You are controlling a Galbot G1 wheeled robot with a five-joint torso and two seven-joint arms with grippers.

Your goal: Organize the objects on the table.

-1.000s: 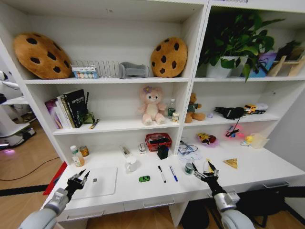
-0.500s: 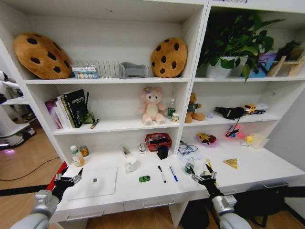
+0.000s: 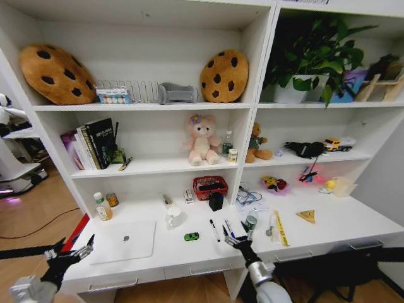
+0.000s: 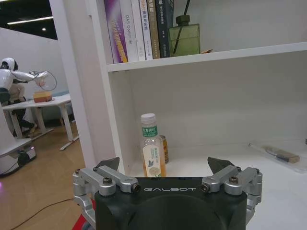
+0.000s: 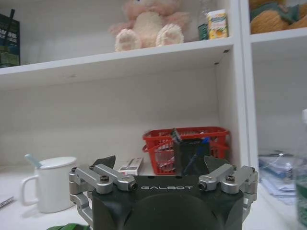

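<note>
Both arms have shifted: the left gripper (image 3: 69, 255) moved off the table's (image 3: 353, 221) front-left corner, away from the closed silver-white laptop (image 3: 124, 240), while the right gripper (image 3: 238, 239) slid along the front edge toward the thin black pen (image 3: 214, 230) and blue pen (image 3: 230, 228). Fingers spread on both, nothing held, so looks like the green toy car goes first.

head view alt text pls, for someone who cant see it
A long white desk joined to a tall shelf unit holds a closed laptop, a tiny green toy car and two pens. The open right gripper sits by the pens; the open left gripper hangs off the desk's left front corner.
</note>
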